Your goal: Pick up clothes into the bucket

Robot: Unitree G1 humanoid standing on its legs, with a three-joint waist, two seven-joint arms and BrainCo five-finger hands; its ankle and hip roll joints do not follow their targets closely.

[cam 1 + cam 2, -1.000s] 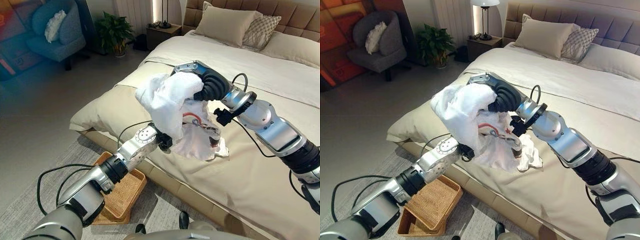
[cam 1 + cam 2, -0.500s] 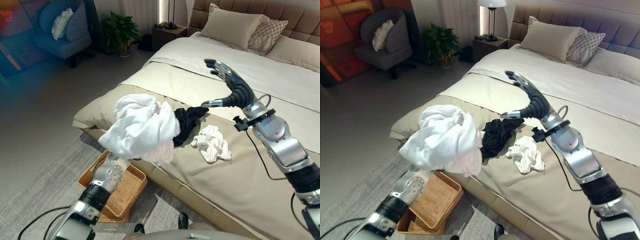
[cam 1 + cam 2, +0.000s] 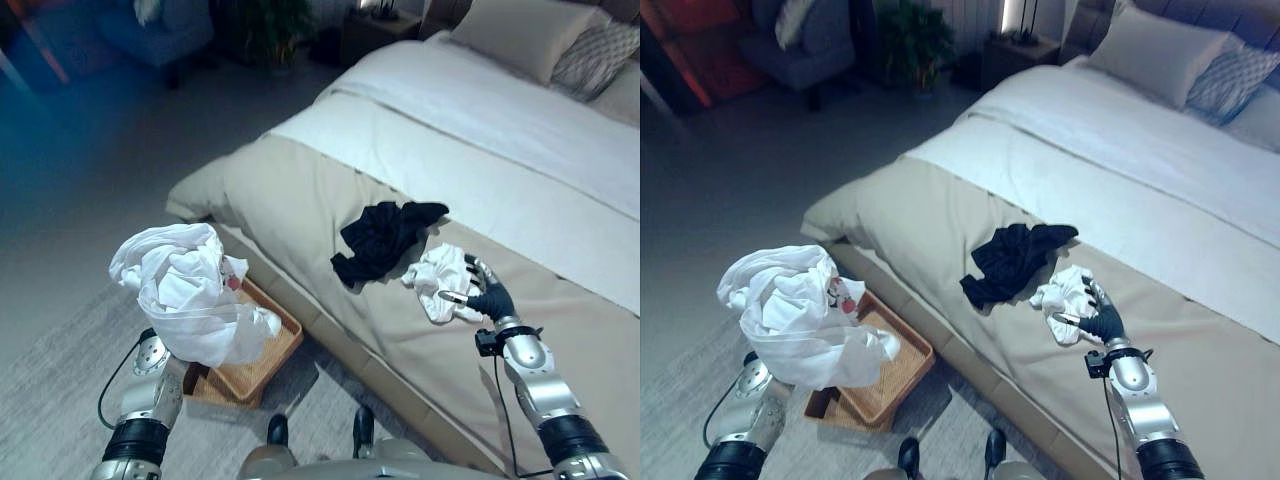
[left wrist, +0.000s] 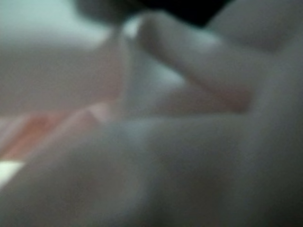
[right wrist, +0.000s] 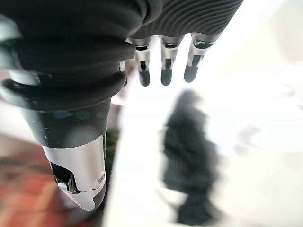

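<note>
while the white bundle of clothes (image 3: 185, 295) hangs over the basket (image 3: 262, 348), which sits on the floor right by the bed (image 3: 300, 190), the left hand is buried under the cloth, so can't tell abt its fingers. on the bed, well apart from the basket, a black garment (image 3: 383, 238) lies w/ a small white garment (image 3: 437, 282) just beside it. right hand (image 3: 484, 298) is moving above that white piece, fingers (image 5: 165, 71) straight and apart, holding nothing.

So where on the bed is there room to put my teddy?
The white cover between the black garment and the pillows is bare. It is clear of the small white cloth, where the right hand is moving.
</note>
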